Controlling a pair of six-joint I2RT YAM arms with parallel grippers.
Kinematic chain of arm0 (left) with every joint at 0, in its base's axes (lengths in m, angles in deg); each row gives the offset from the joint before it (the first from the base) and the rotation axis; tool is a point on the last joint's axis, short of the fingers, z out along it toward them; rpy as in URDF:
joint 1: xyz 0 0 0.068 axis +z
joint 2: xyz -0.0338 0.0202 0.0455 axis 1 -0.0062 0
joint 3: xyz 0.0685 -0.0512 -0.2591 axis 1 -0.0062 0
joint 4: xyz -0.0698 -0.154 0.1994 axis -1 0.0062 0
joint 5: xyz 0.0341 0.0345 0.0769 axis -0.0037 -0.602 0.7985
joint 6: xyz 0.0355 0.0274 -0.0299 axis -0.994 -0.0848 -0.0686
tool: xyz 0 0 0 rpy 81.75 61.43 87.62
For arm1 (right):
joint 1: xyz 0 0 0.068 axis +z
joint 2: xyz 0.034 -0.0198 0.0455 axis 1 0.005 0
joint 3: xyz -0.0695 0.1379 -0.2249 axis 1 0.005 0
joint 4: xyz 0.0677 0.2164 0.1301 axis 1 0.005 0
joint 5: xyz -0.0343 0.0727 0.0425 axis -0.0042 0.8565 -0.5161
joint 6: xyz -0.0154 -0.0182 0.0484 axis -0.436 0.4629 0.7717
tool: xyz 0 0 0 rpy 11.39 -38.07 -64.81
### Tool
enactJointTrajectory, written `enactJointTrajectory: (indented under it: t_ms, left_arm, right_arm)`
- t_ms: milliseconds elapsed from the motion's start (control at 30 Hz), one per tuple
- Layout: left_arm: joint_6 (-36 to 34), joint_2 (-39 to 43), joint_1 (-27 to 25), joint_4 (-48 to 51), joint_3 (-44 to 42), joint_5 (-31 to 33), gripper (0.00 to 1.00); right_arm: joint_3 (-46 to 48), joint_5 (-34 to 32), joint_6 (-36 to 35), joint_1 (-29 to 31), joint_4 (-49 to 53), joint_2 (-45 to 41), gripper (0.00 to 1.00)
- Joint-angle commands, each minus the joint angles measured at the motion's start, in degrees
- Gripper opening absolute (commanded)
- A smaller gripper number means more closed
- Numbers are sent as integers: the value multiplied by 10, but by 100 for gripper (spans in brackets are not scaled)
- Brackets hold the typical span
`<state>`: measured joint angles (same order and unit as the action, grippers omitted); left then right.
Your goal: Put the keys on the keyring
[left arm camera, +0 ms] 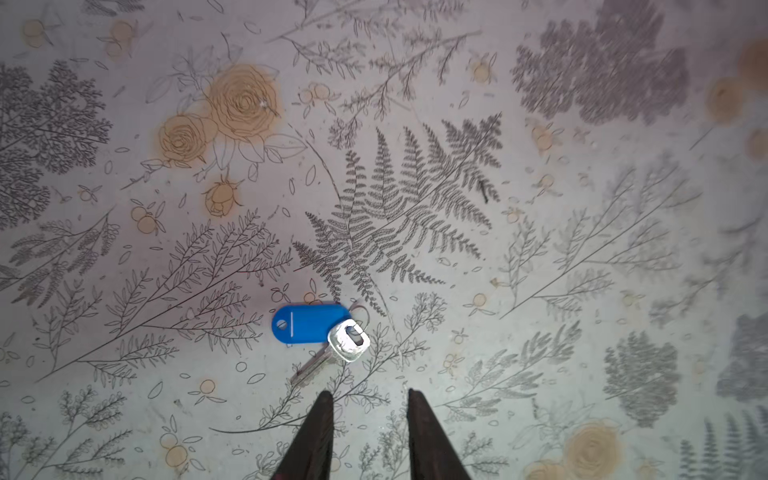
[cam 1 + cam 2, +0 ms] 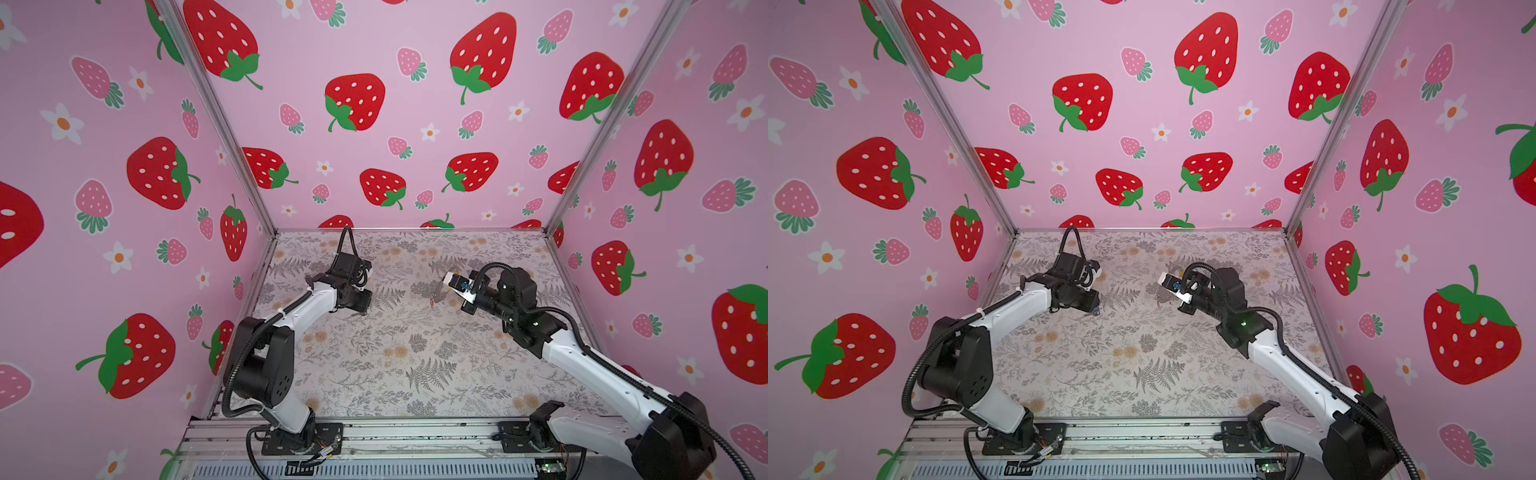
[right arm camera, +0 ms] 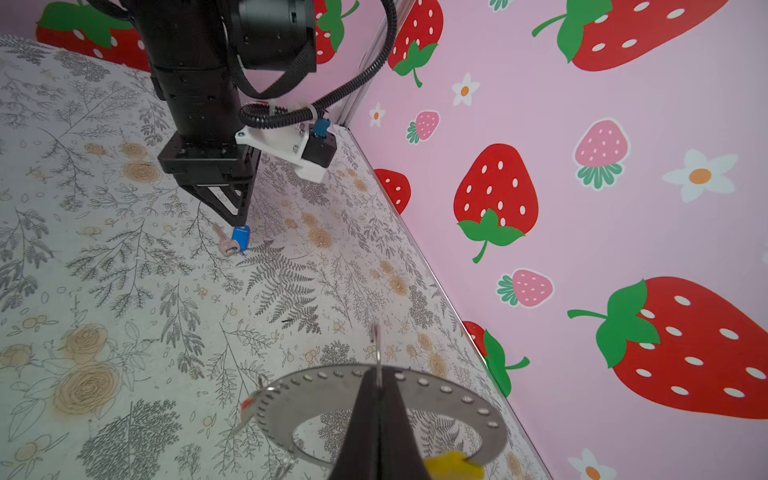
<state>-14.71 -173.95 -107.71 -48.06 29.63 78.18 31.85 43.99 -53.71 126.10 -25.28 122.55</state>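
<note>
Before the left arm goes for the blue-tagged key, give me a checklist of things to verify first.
1. The left gripper is open: ok, jaws stand apart.
2. The blue-tagged key lies free on the table: ok.
3. That key sits between the jaws: not ok, it lies just ahead of the tips.
4. The right gripper is shut on the keyring: ok.
5. The other key is threaded on the keyring: cannot tell; a red tag shows at the hoop's edge, blurred.

The key (image 1: 349, 343) and its tag (image 1: 309, 324) lie flat on the table (image 1: 540, 332), just beside the left gripper (image 1: 369, 392). The keyring (image 3: 307, 395) sits between the right gripper (image 3: 376, 372) jaws, above the table, right of that key.
</note>
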Motion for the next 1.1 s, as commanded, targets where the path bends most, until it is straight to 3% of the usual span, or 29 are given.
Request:
enactJointTrajectory:
  t_ms: [0, 333, 1067]
  left_arm:
    - [-106, -22, -16, 55, 25, 53, 33]
    - [-218, -56, -30, -8, 13, 45, 36]
    - [-245, -89, -31, -60, 9, 49, 32]
  right_arm:
    - [13, 13, 7, 3, -19, -25, 2]
    - [23, 1, -1, 3, -7, -42, 2]
    - [7, 1, -3, 3, 11, -34, 2]
